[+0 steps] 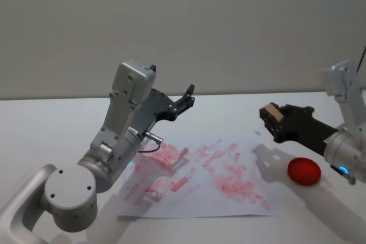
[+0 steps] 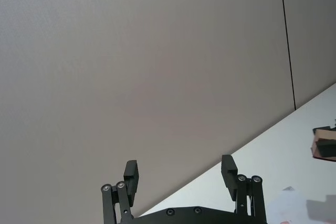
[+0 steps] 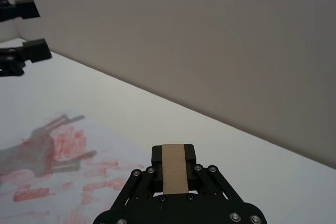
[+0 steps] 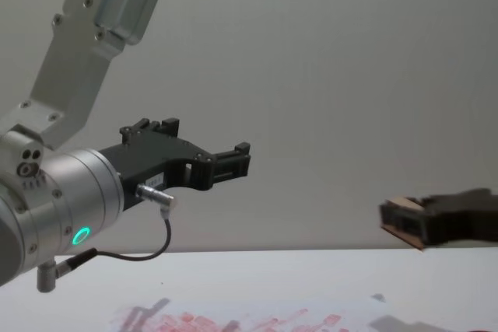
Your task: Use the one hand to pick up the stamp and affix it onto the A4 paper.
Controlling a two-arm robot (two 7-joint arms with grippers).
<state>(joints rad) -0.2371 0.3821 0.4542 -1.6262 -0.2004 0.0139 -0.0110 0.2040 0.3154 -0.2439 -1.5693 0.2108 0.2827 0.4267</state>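
Observation:
My right gripper (image 1: 270, 119) hangs in the air above the table's right side, just past the right edge of the A4 paper (image 1: 200, 181), and is shut on the stamp (image 1: 274, 111), a small brown block. The stamp (image 3: 174, 174) sits upright between the black fingers in the right wrist view. From the chest it shows side-on, the stamp (image 4: 398, 221) well above the tabletop. The paper is white with many smudgy red prints (image 3: 52, 174). My left gripper (image 1: 186, 98) is raised over the paper's far left part, open and holding nothing (image 2: 179, 174).
A round red disc (image 1: 303, 171) lies on the white table (image 1: 51, 124) right of the paper, below my right wrist. The left arm's big silver link (image 1: 108, 158) with its cable stands over the paper's left edge. A plain wall runs behind the table.

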